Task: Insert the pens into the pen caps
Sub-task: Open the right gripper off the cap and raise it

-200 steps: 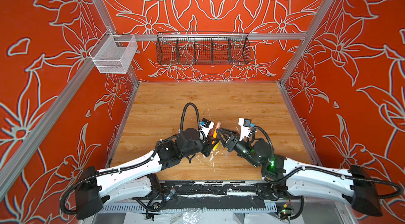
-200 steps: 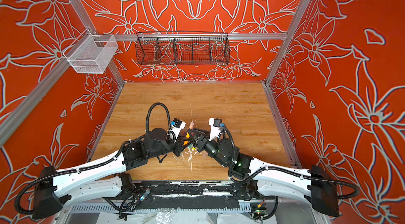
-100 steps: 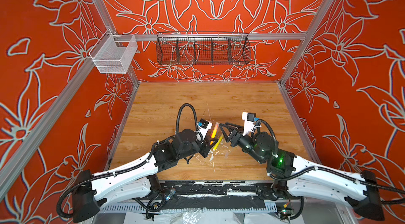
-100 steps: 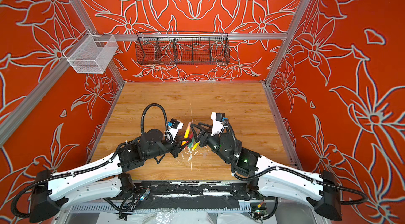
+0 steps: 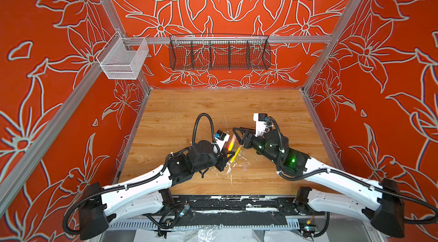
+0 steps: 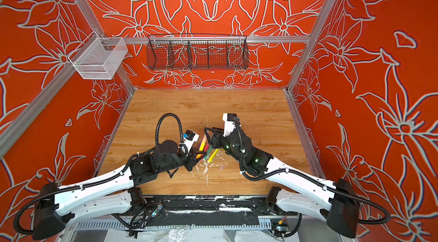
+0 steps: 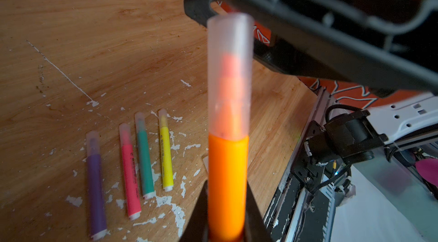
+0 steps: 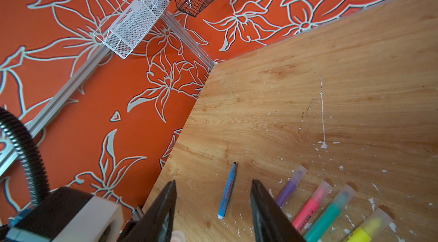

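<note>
Left gripper (image 7: pixel 226 212) pinches the orange pen (image 7: pixel 227 176) low on the barrel. The pen has a clear cap (image 7: pixel 229 67) over its tip and is held up above the row of four capped pens: purple pen (image 7: pixel 96 188), pink pen (image 7: pixel 130 176), green pen (image 7: pixel 144 160), yellow pen (image 7: pixel 165 153).

Right gripper (image 8: pixel 213 183): jaws spread, nothing between them, close to that cap's end.

Blue pen (image 8: pixel 227 191) lies bare-tipped on the table (image 7: pixel 118 39), apart from the row, off its purple end. Loose cap (image 5: pixel 245 166) lies near the row's yellow end.

Risks:
- Can't tell whether the clear cap is fully seated. A nudge from a right jaw may cock it or pop it off.
- Lowering the orange pen onto the row may scatter it.
- Loose cap is glassy among the white paint flecks (image 7: pixel 166 199), so it's easy to mis-pick and may roll.

Writing: dark print runs along the barrels, too small and blurred to read.
</note>
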